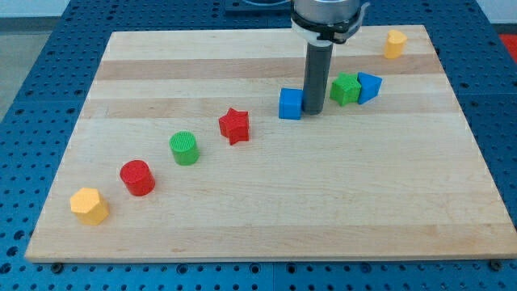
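My tip (313,111) rests on the wooden board (266,210), right against the right side of a blue cube (290,103). To the tip's right sit a green star (345,88) and, touching it, a blue block (368,86). A red star (234,125) lies to the left of the blue cube. Further down to the left follow a green cylinder (184,148), a red cylinder (137,177) and a yellow hexagonal block (89,205). A small yellow block (394,44) stands near the top right corner.
The board lies on a blue perforated table (32,89). The arm's body (327,16) hangs over the board's top edge, above the rod.
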You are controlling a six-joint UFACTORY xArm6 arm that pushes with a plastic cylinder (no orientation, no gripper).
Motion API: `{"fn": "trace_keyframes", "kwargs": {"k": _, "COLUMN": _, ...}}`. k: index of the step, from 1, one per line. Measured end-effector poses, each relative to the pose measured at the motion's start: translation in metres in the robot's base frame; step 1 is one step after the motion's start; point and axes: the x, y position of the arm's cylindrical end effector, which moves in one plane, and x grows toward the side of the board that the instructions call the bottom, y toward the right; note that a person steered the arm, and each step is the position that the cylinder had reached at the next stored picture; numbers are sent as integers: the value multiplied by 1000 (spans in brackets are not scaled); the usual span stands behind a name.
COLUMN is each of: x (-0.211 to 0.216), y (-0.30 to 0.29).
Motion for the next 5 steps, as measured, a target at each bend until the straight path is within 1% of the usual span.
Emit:
{"fn": "trace_keyframes", "kwargs": {"k": 3, "x": 0, "y": -5}}
{"fn": "trace_keyframes", "kwargs": {"k": 5, "x": 0, "y": 40}}
